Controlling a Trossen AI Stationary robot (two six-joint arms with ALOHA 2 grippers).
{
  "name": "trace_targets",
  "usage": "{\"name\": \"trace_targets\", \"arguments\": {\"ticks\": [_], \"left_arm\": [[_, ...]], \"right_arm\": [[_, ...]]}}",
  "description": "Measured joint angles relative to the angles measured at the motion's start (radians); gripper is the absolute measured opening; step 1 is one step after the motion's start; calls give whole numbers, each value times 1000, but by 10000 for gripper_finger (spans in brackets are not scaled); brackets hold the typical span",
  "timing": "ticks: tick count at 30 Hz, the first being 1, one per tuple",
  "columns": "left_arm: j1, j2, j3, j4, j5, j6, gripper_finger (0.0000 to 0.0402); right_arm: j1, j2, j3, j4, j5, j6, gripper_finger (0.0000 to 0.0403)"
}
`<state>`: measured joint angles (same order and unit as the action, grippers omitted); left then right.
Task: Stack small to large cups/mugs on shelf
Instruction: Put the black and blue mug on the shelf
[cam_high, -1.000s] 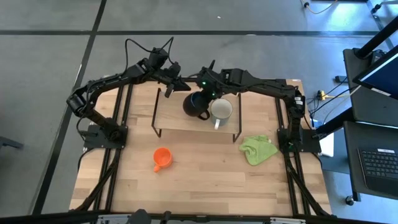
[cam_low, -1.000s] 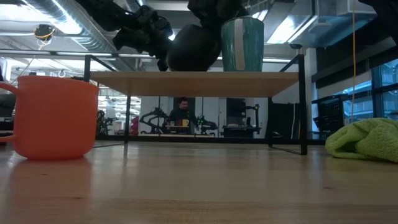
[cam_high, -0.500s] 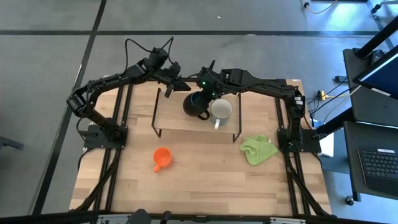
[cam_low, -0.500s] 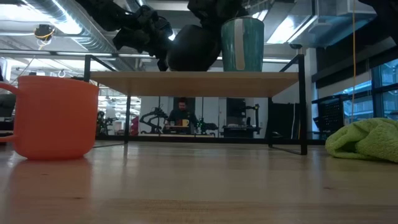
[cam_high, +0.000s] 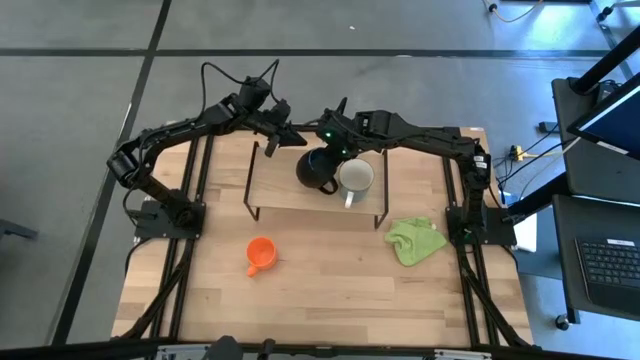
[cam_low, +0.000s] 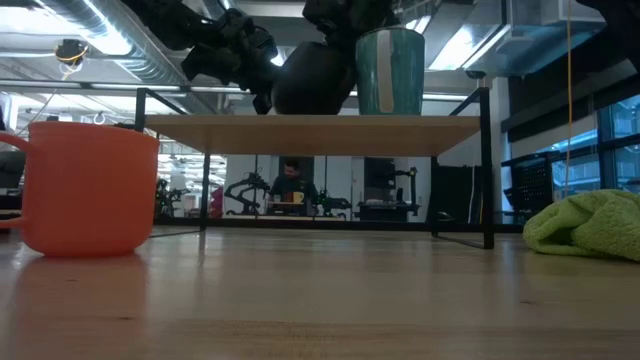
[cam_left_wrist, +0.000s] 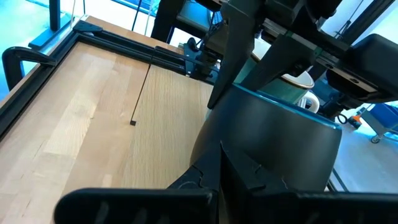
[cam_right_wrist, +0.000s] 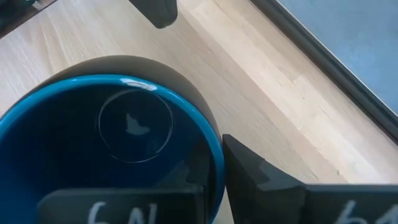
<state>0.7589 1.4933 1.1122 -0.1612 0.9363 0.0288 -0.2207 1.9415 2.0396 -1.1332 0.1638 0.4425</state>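
Note:
The dark blue mug (cam_high: 315, 172) is tilted on the light-wood shelf (cam_high: 290, 195), right beside the white mug (cam_high: 356, 177), which stands upright on the shelf's right part. My right gripper (cam_high: 325, 152) is shut on the blue mug's rim from the far side. My left gripper (cam_high: 292, 140) is shut and hovers at the blue mug's far left, its tips (cam_left_wrist: 219, 163) close against the mug's outer wall (cam_left_wrist: 273, 143). The small orange mug (cam_high: 260, 253) stands on the tabletop in front of the shelf. My right gripper pinches the blue mug's wall at the rim (cam_right_wrist: 214, 163), one finger inside the mug and one finger (cam_right_wrist: 267, 183) outside. It comes slanting down from the far side. The mug is tilted, its bottom (cam_low: 312, 108) at the shelf board. My left gripper is at the mug's outer wall; I cannot tell whether it touches.
A lime-green cloth (cam_high: 417, 241) lies on the tabletop to the right, in front of the shelf's right leg (cam_high: 381, 205). There is bare shelf board left of the blue mug (cam_high: 275, 180). A person shows far behind the table (cam_low: 291, 180).
The dark blue mug has shifted a little toward the white mug in my right gripper's hold. Both grippers stay shut.

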Motion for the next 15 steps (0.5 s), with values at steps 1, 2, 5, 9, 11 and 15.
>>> {"name": "trace_targets", "arguments": {"ticks": [1, 2, 5, 9, 11, 15], "left_arm": [[0, 0, 0, 0, 0, 0, 0], [0, 0, 0, 0, 0, 0, 0], [0, 0, 0, 0, 0, 0, 0], [2, 0, 0, 0, 0, 0, 0], [2, 0, 0, 2, 0, 5, 0], [2, 0, 0, 25, 17, 2, 0]], "right_arm": [[0, 0, 0, -1, 0, 3, 33], [0, 0, 0, -4, 0, 8, 33], [0, 0, 0, -10, 0, 24, 33], [0, 0, 0, -6, -6, 28, 33], [0, 0, 0, -6, -9, 27, 33], [0, 0, 0, -4, -22, 28, 33]]}}
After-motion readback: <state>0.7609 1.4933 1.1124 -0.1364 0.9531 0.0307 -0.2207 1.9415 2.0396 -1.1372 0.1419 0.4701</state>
